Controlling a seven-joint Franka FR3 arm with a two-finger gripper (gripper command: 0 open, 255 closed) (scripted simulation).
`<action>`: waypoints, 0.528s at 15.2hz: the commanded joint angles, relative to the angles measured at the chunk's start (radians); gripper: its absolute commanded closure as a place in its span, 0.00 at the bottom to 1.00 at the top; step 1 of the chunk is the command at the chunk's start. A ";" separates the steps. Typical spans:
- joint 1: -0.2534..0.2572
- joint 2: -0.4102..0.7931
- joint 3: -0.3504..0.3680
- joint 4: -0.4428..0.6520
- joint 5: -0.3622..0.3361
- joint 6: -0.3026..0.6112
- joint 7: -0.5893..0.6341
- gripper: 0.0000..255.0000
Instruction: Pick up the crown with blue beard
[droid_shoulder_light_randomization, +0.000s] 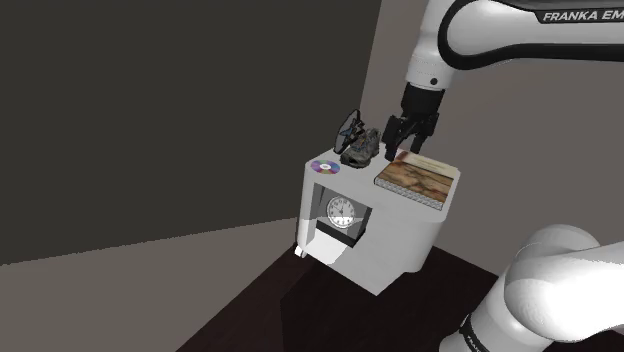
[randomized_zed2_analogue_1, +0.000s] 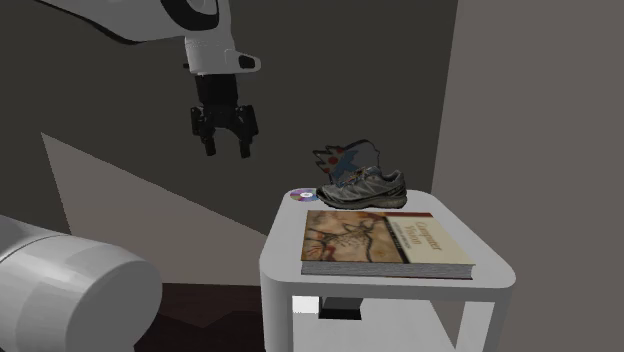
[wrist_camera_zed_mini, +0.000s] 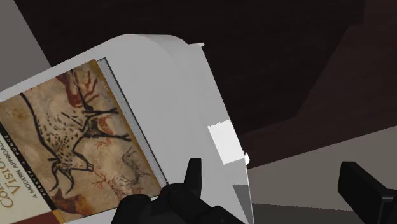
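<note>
The crown (randomized_zed2_analogue_1: 338, 160) is a dark, spiky piece with blue markings, standing at the back of the small white table (randomized_zed2_analogue_1: 285, 260) right behind a grey shoe (randomized_zed2_analogue_1: 365, 188). In the shoulder view the crown (droid_shoulder_light_randomization: 351, 125) rises above the shoe (droid_shoulder_light_randomization: 360, 147). My black gripper (randomized_zed2_analogue_1: 226, 140) hangs open in the air, above the tabletop and off to the second exterior view's left of the table, well apart from the crown. From the shoulder camera the gripper (droid_shoulder_light_randomization: 410, 138) appears over the book's far end. The wrist view has the gripper (wrist_camera_zed_mini: 277, 184) open beside the table's edge, with nothing between its fingers.
A large book (randomized_zed2_analogue_1: 385, 242) with a cave-painting cover lies on the table's front half; it is also in the wrist view (wrist_camera_zed_mini: 63, 146). A shiny disc (randomized_zed2_analogue_1: 302, 195) lies beside the shoe. A clock (droid_shoulder_light_randomization: 342, 210) sits in the table's open niche. Walls stand close behind.
</note>
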 joint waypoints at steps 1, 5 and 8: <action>0.000 0.000 0.000 0.000 0.000 0.000 0.000 0.00; -0.030 0.150 -0.032 0.093 0.024 0.074 0.039 0.00; -0.048 0.258 -0.057 0.171 0.046 0.117 0.064 0.00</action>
